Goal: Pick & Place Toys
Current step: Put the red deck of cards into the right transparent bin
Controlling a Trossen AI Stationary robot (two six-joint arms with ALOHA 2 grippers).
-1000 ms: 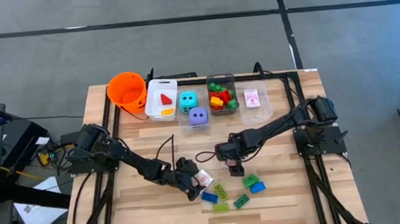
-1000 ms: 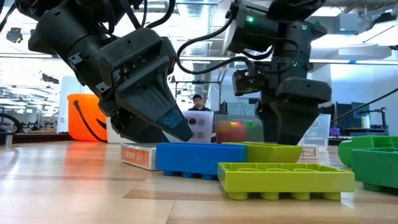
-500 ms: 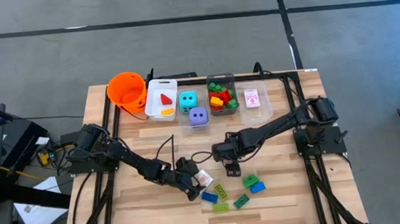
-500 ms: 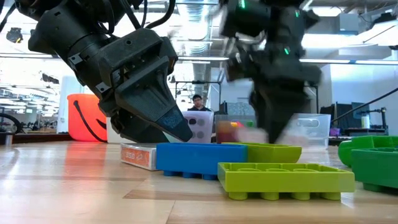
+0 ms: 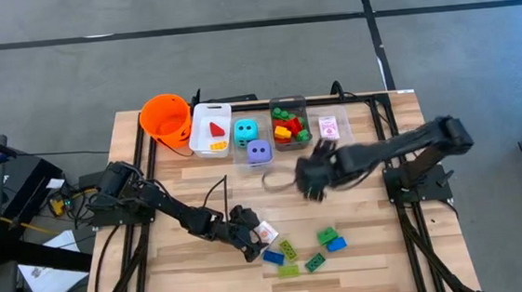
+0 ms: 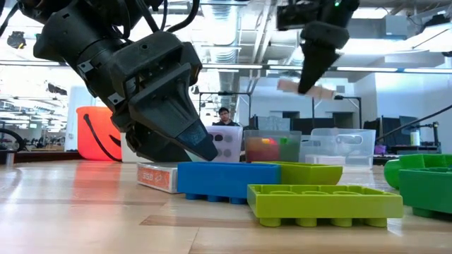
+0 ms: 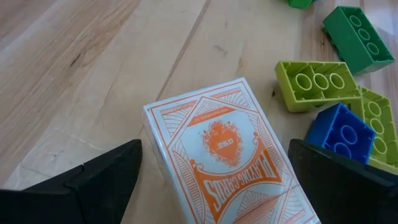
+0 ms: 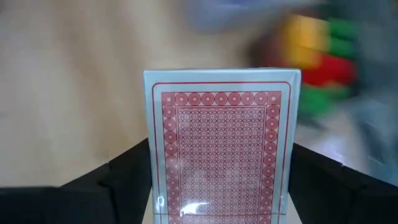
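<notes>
While the left gripper sits low over the front of the table with its fingers spread wide, a boxed deck of cards lies flat on the wood between them, untouched, so the spread looks set to take the box across its width. Just beside it lie the loose bricks: a blue brick nearest the deck, two lime bricks, then green bricks and another blue one a little further to the right. They are close together, and a careless closing could nudge the blue brick.

Higher and further back, the right gripper hangs in the air above mid-table, clamped on a red-backed card pack which stands upright between its fingers, held by the edges so the back faces the wrist camera. It appears headed for the row of clear bins at the far edge, though the arm is blurred and I cannot say which bin.

That far row holds a red wedge, a teal die, a purple die, a heap of mixed bricks and another card pack. An orange bucket stands at the row's left end.
</notes>
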